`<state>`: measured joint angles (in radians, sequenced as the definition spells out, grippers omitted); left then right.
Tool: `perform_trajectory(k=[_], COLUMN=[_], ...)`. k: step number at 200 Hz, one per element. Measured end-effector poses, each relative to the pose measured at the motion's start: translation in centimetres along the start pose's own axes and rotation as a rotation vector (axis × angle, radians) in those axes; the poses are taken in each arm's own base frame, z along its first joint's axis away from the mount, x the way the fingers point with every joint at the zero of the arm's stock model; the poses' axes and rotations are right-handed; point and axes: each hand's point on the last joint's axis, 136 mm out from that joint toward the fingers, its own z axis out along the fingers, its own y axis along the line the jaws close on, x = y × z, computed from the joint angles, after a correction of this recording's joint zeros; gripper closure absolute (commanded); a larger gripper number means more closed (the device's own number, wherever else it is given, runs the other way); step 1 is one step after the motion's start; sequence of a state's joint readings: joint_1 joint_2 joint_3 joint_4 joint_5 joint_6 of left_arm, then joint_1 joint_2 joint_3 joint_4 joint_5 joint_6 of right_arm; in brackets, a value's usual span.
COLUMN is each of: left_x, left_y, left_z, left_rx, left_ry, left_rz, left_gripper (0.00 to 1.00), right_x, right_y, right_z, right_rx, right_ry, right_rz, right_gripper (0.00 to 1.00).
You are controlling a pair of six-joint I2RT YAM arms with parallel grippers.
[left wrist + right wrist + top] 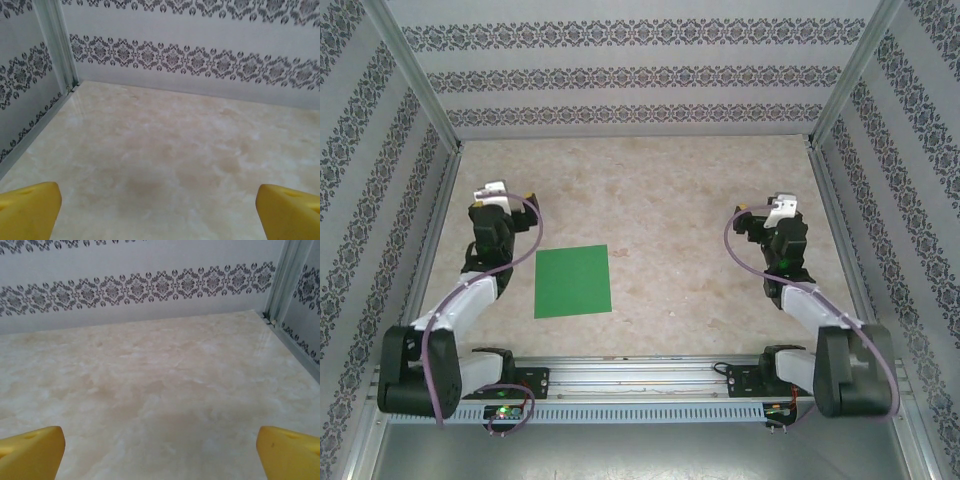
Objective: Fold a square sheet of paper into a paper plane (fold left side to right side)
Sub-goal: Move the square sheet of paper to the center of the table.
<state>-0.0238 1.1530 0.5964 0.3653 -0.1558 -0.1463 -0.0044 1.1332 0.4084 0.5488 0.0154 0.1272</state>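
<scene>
The square sheet of paper [572,281] lies flat and unfolded on the table, bright green, left of centre and near the front. My left gripper [508,193] hovers just behind and to the left of the sheet, apart from it. In the left wrist view its yellow fingertips [27,210] stand far apart over bare table, so the left gripper [160,215] is open and empty. My right gripper [765,208] is over the right side of the table, far from the paper. The right wrist view shows its yellow fingertips [30,452] spread wide, the right gripper [160,455] open with nothing between.
The marbled beige table [670,200] is enclosed by patterned walls at the back [640,75] and both sides. Metal frame posts stand at the back corners [62,47] [285,277]. A slotted rail [640,375] carrying both arm bases runs along the near edge.
</scene>
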Motion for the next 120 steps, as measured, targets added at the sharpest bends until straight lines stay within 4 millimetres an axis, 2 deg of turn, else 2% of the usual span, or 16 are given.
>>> perform_trajectory(k=[21,43,62,85,120], left_x=[-1.7,-0.6,2.7,7.5,13.2], left_y=[-0.6,-1.8,-3.5,-5.5,-9.3], left_z=[-1.3,-2.5,-3.6,-5.4,-8.7], left_rx=[0.026,0.086,0.17,0.254,0.384], left_ry=[0.061,0.196,0.376,0.617,0.885], left_rz=[-0.088,-0.167,-0.233,-0.312,-0.38], left_gripper=[0.0,0.0,0.02,0.12,0.3], right_x=[-0.7,-0.8,0.3,2.5,5.6], right_y=[0.5,1.4,2.4,3.5,5.4], right_z=[-1.3,-2.6,-3.8,-4.8,-6.2], right_rx=[-0.017,-0.058,-0.106,-0.147,-0.205], right_ry=[0.046,0.111,0.195,0.314,0.472], right_rz=[0.061,0.137,0.205,0.286,0.352], right_gripper=[0.02,0.02,0.02,0.02,0.02])
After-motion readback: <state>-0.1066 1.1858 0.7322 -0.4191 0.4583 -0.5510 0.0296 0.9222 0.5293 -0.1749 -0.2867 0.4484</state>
